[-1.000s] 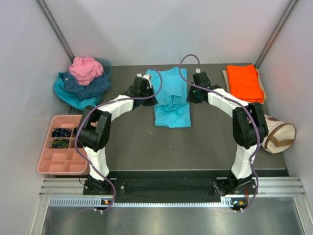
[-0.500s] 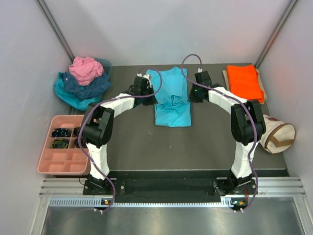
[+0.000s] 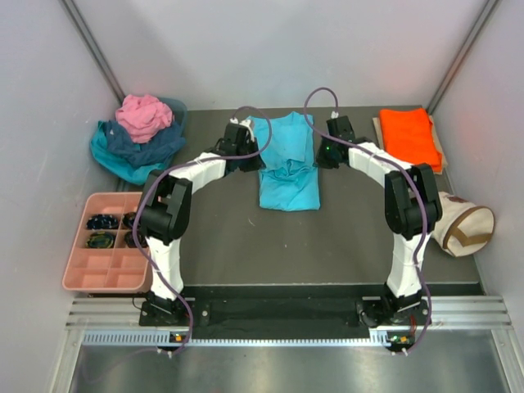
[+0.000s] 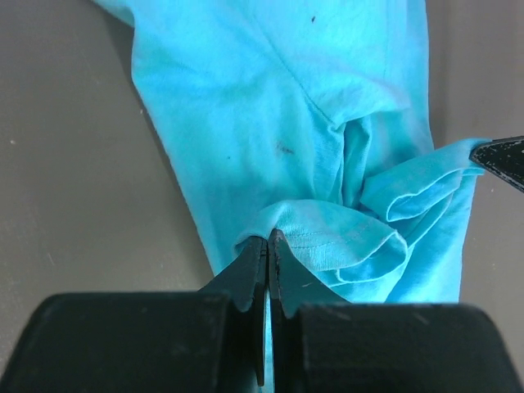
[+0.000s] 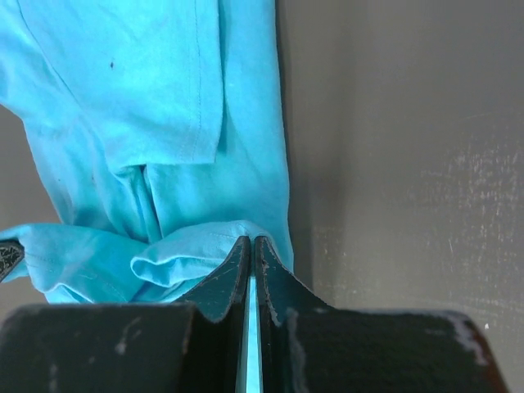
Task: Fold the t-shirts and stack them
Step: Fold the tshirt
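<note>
Both arms are reaching a little farther from their bases than a second ago, dragging the near hem of the bright turquoise cloth t-shirt (image 3: pixel 286 176) slightly backward over the dark grey tabletop (image 3: pixel 246 237). That shirt is lying lengthwise with its near part folded over itself in a bunched double layer. The left fingers (image 4: pixel 250 274) are pressing fully together on the left edge of this fold, pinching a rolled lip of turquoise cloth. The right fingers (image 5: pixel 221 282) are likewise clamping tight on the fold's right edge, so the two grips are facing each other across the turquoise shirt. To the right of the turquoise shirt, a folded bright orange t-shirt (image 3: pixel 409 137) is resting flat, apart from it. To its left, a crumpled pink t-shirt (image 3: pixel 143 115) is sitting on top of a navy t-shirt (image 3: pixel 151 146) and a teal t-shirt (image 3: pixel 115 160) in one heap. Nearer the arm bases, a pink plastic compartment tray (image 3: pixel 102 266) is sitting left of the turquoise shirt and a cream canvas bag (image 3: pixel 465 228) right of it.
</note>
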Robot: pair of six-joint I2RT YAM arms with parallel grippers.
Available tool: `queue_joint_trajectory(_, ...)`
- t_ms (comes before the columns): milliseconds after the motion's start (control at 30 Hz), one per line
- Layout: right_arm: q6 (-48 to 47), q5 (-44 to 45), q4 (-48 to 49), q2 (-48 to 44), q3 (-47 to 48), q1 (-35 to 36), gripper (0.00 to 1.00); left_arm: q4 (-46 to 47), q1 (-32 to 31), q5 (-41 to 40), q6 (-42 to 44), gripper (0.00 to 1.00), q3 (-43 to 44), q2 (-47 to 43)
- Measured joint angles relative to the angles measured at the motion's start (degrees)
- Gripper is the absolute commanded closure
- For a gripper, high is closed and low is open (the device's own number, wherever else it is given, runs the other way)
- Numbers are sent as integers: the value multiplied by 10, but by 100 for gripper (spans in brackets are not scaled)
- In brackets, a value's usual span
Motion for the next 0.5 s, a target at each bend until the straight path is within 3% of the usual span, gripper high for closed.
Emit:
queue_joint_trajectory(300,0,-7,-2,22,18,-10,100,0,3,6,0,99,20,25)
queue_joint_trajectory(333,0,-8,-2,24,18,-12,96,-1,4,6,0,96,21,27)
queue_joint_trajectory(367,0,-8,-2,24,18,-12,80,-1,4,6,0,92,22,29)
queue_joint_trajectory(400,0,-8,-3,24,18,-14,72,-1,5,6,0,78,22,31)
queue_joint_trajectory(467,1,-8,-3,24,18,-16,61,-3,8,6,2,63,23,33)
queue_joint_trajectory(500,0,-7,-3,24,18,-18,59,-5,10,6,3,49,23,33)
